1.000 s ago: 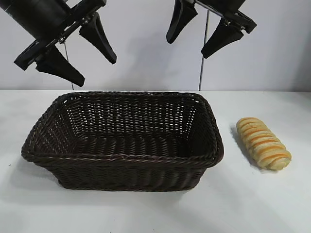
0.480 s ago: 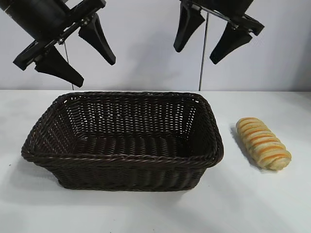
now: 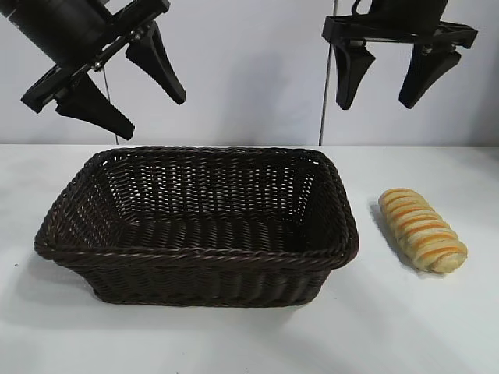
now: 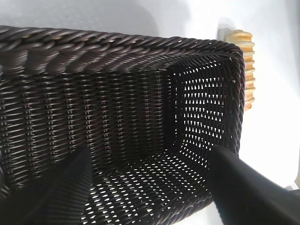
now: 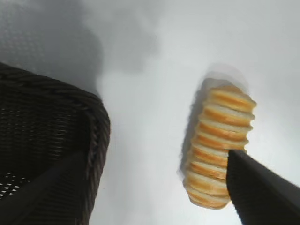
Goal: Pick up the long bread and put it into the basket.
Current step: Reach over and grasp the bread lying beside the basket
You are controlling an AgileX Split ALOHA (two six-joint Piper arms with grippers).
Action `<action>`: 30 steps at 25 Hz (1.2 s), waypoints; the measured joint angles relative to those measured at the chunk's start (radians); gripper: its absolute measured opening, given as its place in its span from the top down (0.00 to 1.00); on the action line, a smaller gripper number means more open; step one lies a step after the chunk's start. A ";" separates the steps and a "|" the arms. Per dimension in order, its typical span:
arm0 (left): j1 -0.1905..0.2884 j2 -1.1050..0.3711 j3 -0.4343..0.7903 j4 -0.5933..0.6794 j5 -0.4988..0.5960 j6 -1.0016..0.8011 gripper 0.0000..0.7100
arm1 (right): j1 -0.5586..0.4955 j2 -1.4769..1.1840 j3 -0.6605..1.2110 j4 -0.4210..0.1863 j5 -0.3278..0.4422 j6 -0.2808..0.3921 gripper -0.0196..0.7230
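Over toward the right edge of the bench, the long bread (image 3: 422,229) is lying flat, just beside the basket (image 3: 199,261) but not touching it. Basket sits mid-bench with nothing in it that I can see. My right hand (image 3: 383,92) hangs high above the gap between basket and bread, fingers pointing down and spread wide, holding nothing. Left hand (image 3: 144,100) is up over the basket's left end, also wide open and holding nothing.
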 joint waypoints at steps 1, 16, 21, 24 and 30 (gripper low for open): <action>0.000 0.000 0.000 0.000 0.000 0.000 0.28 | -0.015 0.000 0.000 0.004 0.000 0.002 0.18; 0.000 0.000 0.000 0.000 -0.007 0.000 0.28 | -0.123 0.000 0.155 0.112 -0.008 -0.002 0.18; 0.000 0.000 0.000 0.000 -0.012 0.000 0.28 | -0.123 0.000 0.280 0.104 -0.093 -0.005 0.18; 0.000 0.000 0.000 0.000 -0.014 0.000 0.28 | -0.123 0.000 0.329 0.100 -0.144 -0.005 0.18; 0.000 0.000 0.000 0.000 -0.016 0.000 0.28 | -0.123 0.027 0.367 0.071 -0.217 -0.021 0.18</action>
